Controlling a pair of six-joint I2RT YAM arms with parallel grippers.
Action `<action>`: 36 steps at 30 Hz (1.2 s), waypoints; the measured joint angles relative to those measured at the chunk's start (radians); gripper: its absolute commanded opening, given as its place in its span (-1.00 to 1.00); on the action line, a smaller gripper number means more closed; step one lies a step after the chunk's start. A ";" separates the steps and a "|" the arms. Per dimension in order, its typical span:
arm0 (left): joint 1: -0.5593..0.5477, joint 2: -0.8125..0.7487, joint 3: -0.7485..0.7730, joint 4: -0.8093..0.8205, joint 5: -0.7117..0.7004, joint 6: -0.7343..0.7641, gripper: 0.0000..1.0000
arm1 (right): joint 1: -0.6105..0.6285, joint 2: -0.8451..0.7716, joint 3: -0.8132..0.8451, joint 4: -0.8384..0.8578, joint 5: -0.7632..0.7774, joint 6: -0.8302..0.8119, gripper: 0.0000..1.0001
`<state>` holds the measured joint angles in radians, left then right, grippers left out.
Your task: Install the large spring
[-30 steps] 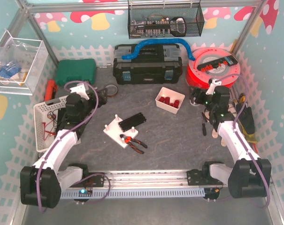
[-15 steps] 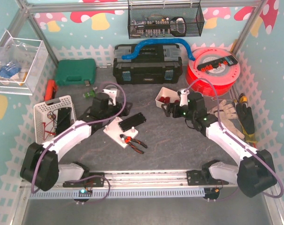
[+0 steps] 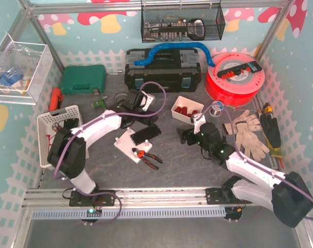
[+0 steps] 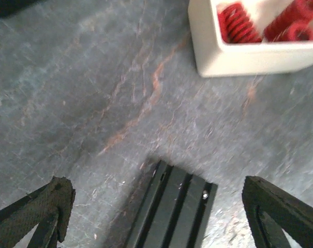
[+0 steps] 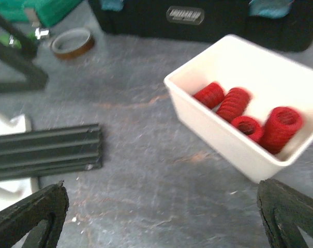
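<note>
Several red springs lie in a white bin, and the widest one stands at its right end. In the top view the bin sits right of centre. My right gripper hovers just in front of it, open and holding nothing. My left gripper hangs open over the end of a black rail, with the bin ahead to its right. A white peg plate lies under the rail.
Red-handled pliers lie in front of the plate. A black toolbox, a green case, a tape roll and a red cable reel line the back. A white basket stands left and gloves lie right.
Both arms have swung in from the sides to the middle: the left from the basket to over the rail, the right from the reel side to the bin's front. Both remain open.
</note>
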<state>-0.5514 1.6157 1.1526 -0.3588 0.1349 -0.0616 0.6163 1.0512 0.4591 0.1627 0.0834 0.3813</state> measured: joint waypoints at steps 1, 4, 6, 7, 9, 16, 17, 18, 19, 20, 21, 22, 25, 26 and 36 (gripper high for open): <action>-0.001 0.030 0.023 -0.025 0.000 0.020 0.69 | 0.000 -0.026 -0.019 0.021 0.024 0.000 0.97; -0.001 0.119 0.068 -0.088 -0.002 0.080 0.60 | 0.001 -0.093 -0.060 0.062 0.101 0.001 0.97; -0.004 0.166 0.074 -0.125 -0.006 0.113 0.54 | 0.001 -0.115 -0.070 0.077 0.139 0.001 0.97; -0.007 0.187 0.076 -0.141 -0.008 0.127 0.53 | 0.001 -0.123 -0.074 0.083 0.155 0.002 0.97; -0.016 0.225 0.084 -0.172 -0.007 0.153 0.53 | 0.001 -0.135 -0.080 0.092 0.178 0.002 0.97; -0.051 0.292 0.151 -0.214 -0.002 0.217 0.56 | 0.001 -0.140 -0.084 0.099 0.223 0.002 0.97; -0.053 0.292 0.155 -0.215 0.000 0.224 0.56 | 0.001 -0.136 -0.084 0.099 0.225 0.002 0.97; -0.053 0.292 0.158 -0.216 0.000 0.227 0.56 | 0.001 -0.132 -0.084 0.098 0.229 0.002 0.97; -0.054 0.292 0.159 -0.217 0.000 0.232 0.58 | 0.001 -0.127 -0.084 0.098 0.232 0.002 0.97; -0.054 0.292 0.159 -0.218 0.000 0.235 0.59 | 0.001 -0.122 -0.084 0.098 0.234 0.002 0.97; -0.054 0.292 0.159 -0.220 -0.001 0.239 0.61 | 0.001 -0.119 -0.084 0.098 0.235 0.002 0.97; -0.053 0.292 0.159 -0.223 -0.001 0.245 0.64 | 0.001 -0.117 -0.084 0.097 0.237 0.002 0.97; -0.053 0.292 0.159 -0.228 0.005 0.259 0.72 | 0.001 -0.116 -0.084 0.097 0.240 0.002 0.97; -0.053 0.292 0.159 -0.230 0.012 0.264 0.73 | 0.001 -0.116 -0.084 0.097 0.241 0.002 0.97; -0.053 0.292 0.158 -0.243 0.049 0.311 0.78 | 0.001 -0.109 -0.084 0.097 0.247 0.002 0.97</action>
<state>-0.6048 1.9076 1.3109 -0.6022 0.1841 0.2493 0.6170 0.9421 0.3748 0.2596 0.3305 0.3828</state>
